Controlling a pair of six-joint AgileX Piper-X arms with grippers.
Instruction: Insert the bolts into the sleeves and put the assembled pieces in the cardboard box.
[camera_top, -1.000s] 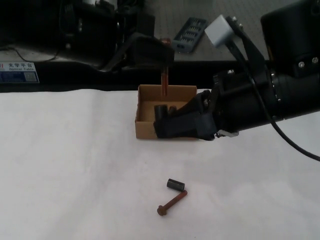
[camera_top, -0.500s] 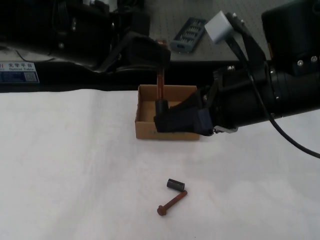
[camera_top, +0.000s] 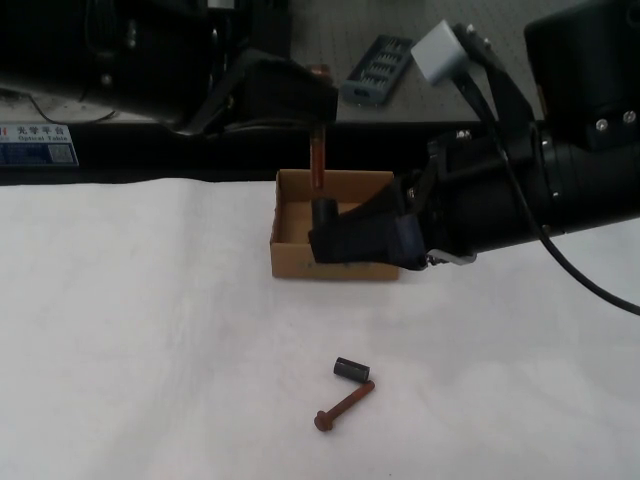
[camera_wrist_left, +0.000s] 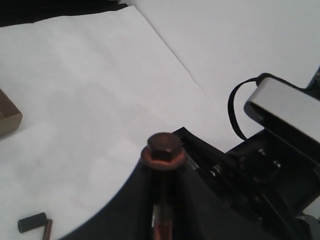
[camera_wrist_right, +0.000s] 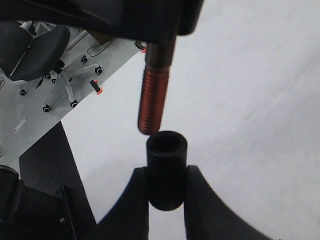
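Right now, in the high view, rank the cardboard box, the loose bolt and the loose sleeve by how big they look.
Largest to smallest:
1. cardboard box
2. loose bolt
3. loose sleeve

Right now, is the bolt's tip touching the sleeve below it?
Cannot tell. In the right wrist view the bolt tip sits at the sleeve rim, with no plain gap or contact.
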